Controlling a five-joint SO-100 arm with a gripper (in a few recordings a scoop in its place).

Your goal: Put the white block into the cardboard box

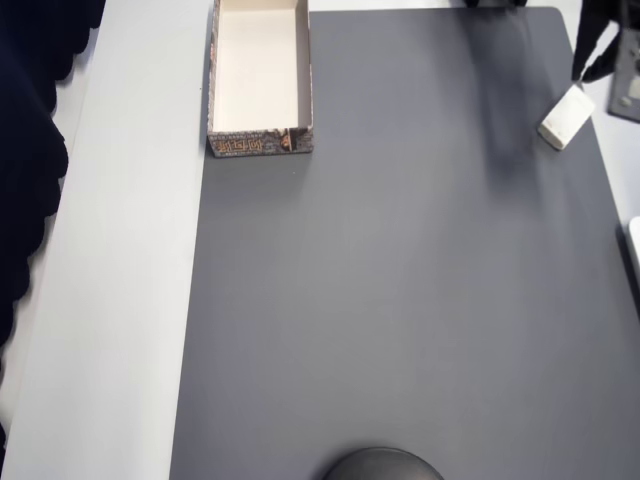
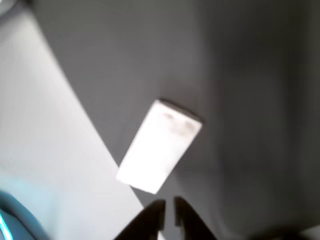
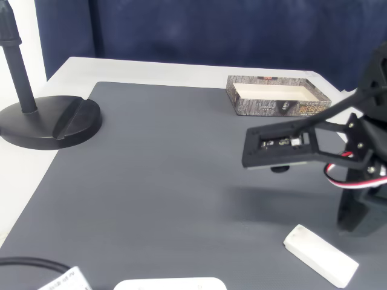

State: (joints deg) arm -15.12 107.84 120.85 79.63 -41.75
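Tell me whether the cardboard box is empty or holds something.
Empty. The cardboard box shows a bare cream interior in the overhead view; the white block lies on the mat.

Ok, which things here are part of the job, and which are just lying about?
Job:
white block, lying on the grey mat
cardboard box
end effector, close by the block

Lying about:
black round stand base
white object at the bottom edge

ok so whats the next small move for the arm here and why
Probably open the jaws and come down over the white block. In the wrist view the gripper sits just short of the block's near end with its fingers almost together, holding nothing. The block lies flat near the edge of the grey mat, far from the cardboard box, so the grasp comes first.
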